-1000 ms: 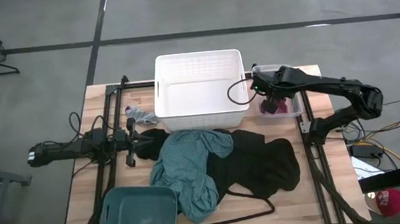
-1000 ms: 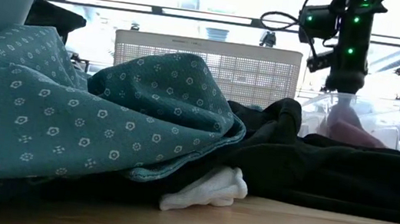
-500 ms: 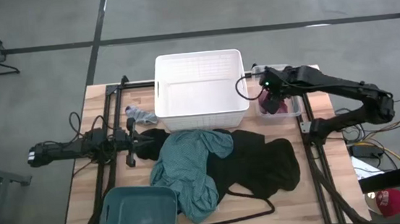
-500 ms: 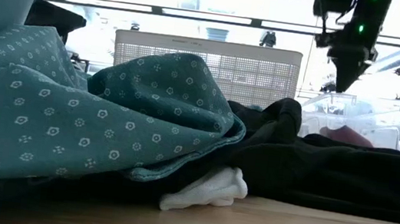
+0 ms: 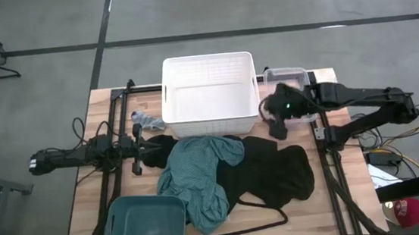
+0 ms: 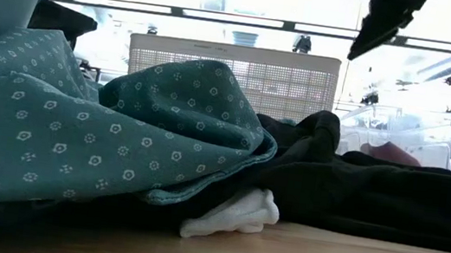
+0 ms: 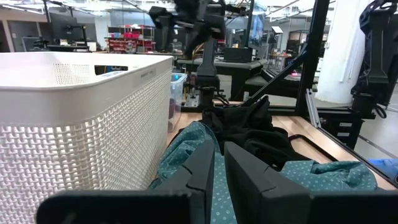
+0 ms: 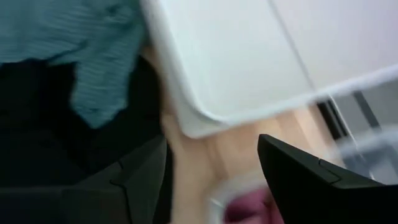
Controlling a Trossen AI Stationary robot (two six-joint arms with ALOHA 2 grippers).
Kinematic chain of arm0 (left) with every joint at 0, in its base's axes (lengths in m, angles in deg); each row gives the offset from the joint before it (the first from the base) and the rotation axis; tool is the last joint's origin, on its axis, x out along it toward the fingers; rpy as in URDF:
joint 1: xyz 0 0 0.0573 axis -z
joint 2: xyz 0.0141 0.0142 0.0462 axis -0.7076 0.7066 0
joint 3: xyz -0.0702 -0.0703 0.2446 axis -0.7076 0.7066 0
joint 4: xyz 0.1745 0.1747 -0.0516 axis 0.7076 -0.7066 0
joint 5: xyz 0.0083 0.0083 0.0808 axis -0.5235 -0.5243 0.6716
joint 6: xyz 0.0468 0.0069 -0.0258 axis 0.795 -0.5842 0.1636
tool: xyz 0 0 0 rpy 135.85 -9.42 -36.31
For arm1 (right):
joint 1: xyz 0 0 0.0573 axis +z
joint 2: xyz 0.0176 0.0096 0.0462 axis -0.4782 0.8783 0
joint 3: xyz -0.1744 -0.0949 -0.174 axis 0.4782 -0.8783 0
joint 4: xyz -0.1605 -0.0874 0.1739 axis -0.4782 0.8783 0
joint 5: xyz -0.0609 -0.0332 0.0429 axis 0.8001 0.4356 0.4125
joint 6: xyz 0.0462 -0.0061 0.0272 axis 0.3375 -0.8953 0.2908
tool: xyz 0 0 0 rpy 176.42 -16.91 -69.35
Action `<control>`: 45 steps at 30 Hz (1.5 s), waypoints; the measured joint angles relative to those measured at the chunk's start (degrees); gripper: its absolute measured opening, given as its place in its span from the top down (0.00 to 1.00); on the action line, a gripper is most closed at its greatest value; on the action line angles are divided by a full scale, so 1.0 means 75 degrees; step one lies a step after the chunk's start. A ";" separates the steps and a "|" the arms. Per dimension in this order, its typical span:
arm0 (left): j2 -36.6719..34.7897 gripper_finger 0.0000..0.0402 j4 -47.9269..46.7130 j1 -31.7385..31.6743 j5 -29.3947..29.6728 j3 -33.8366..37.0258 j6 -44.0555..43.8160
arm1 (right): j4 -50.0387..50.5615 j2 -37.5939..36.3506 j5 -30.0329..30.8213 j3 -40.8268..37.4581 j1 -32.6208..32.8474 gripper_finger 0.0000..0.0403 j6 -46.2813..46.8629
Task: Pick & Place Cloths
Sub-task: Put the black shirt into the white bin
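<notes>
A large teal shirt (image 5: pixel 200 179) lies crumpled on the table, partly over a large black garment (image 5: pixel 275 169). A small grey-white piece (image 5: pixel 147 121) lies by the white basket's left corner. Another white piece (image 6: pixel 231 215) sticks out from under the pile. The maroon cloth (image 6: pixel 388 152) lies inside the clear bin. My right gripper (image 5: pixel 274 121) is open and empty, high above the gap between the basket and the bin; it also shows in the right wrist view (image 8: pixel 211 140). My left gripper (image 5: pixel 145 147) is shut and empty at the pile's left edge; it also shows in the left wrist view (image 7: pixel 219 152).
A white mesh basket (image 5: pixel 210 94) stands at the far middle. A clear bin (image 5: pixel 285 74) stands to its right. A teal plastic tub (image 5: pixel 144 224) sits at the near left. A thin black hanger (image 5: pixel 264 221) lies by the near edge.
My right gripper has risen out of the clear bin. It has moved toward the table's near edge and a little left, over the edge of the black garment. The maroon cloth stays in the bin.
</notes>
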 joint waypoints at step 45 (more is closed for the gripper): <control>0.0001 0.89 0.0000 0.0000 0.0003 0.0000 0.0000 | -0.0986 0.4693 -0.0675 -0.1315 0.2643 0.35 0.1800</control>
